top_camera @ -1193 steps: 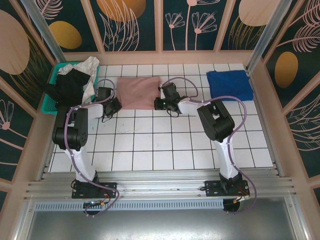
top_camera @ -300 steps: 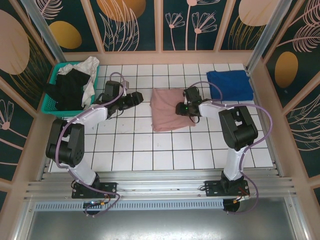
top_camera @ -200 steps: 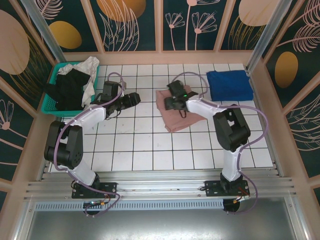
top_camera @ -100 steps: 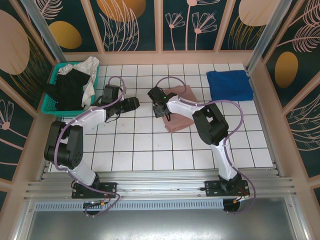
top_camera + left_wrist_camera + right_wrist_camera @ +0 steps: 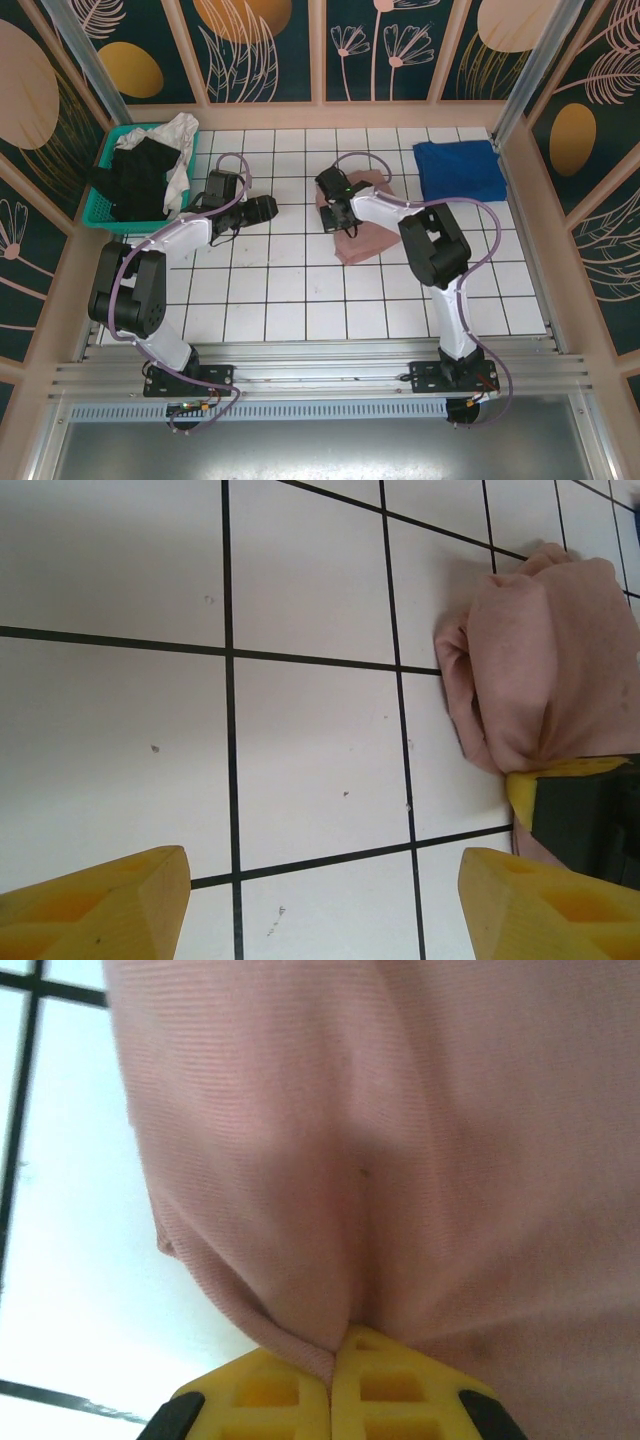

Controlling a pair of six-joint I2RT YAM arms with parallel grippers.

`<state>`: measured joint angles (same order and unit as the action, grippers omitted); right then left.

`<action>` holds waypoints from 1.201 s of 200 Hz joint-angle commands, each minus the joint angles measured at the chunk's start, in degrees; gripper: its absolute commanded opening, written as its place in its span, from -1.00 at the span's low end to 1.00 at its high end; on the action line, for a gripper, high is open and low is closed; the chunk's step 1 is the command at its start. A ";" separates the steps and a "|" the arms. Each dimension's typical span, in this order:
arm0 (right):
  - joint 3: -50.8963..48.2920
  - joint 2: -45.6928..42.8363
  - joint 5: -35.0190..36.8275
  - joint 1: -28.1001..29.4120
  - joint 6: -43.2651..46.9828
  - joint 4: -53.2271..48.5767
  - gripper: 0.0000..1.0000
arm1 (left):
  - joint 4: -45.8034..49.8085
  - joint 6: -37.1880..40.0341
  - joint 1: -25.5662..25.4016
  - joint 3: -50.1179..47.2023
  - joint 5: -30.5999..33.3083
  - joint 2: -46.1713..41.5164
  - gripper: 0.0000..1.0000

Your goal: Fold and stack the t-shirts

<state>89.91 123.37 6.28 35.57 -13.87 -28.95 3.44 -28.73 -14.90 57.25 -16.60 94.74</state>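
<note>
**Tabletop** (image 5: 290, 290): glossy white square tiles with dark grout are covering the lower and middle frame.

**Left claw** (image 5: 320, 905): its yellow wedge-shaped fingertips are standing wide apart over bare tile and gripping nothing. It is sitting left of centre in the overhead view.

**Right claw** (image 5: 335, 1360): its yellow ribbed fingertips are pressing together and pinching a fold of the dusty-pink t-shirt (image 5: 358, 245). The fine-knit cloth is puckering into creases at the pinch.

The pink shirt is lying bunched and loosely folded just right of centre in the overhead frame, with its left edge rolling into a soft lump.

**Royal-blue t-shirt** (image 5: 458, 168): folded into a neat rectangle, it is lying flat at upper right, well apart from the pink one.

**Teal plastic basket** (image 5: 108, 152): at upper left, it is holding a crumpled black t-shirt (image 5: 140, 180) and a white t-shirt (image 5: 182, 132) that is draping over its upper-right rim.
</note>
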 commanded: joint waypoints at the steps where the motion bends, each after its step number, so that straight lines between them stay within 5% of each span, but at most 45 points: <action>1: -2.62 -1.45 -1.17 -0.92 0.68 -6.16 -1.00 | -3.59 -1.79 0.31 -0.91 -4.65 -0.71 0.40; 29: -7.11 -8.23 1.10 -2.02 0.33 -1.99 -1.00 | -6.69 -3.17 0.34 -1.18 -7.80 -0.09 0.38; 69: -15.01 -18.26 -5.14 -6.03 1.65 8.62 -1.00 | -7.26 -3.39 0.34 0.02 -9.39 1.39 0.34; 139: -15.60 -19.80 -7.40 -7.97 3.10 10.62 -1.00 | -9.62 -4.78 0.30 -0.77 -10.80 2.88 0.24; 178: -16.80 -18.64 -10.25 -7.21 3.44 13.07 -1.00 | -28.80 -19.90 -3.43 -2.95 -13.68 7.11 0.45; 190: -17.39 -18.69 -10.53 -7.05 3.23 13.68 -1.00 | -35.24 -24.64 -5.38 -3.14 -12.90 9.02 0.95; 219: -20.02 -19.96 -11.27 -7.00 2.97 16.37 -1.00 | -45.62 -31.06 -9.25 -2.91 -9.11 11.97 0.97; 240: -21.98 -20.83 -12.30 -7.01 2.80 19.06 -1.00 | -60.32 -45.88 -10.86 -7.75 -7.33 14.73 0.97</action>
<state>70.00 104.92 -4.12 28.18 -11.22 -14.41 -35.83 -57.69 -24.62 53.69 -26.70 107.11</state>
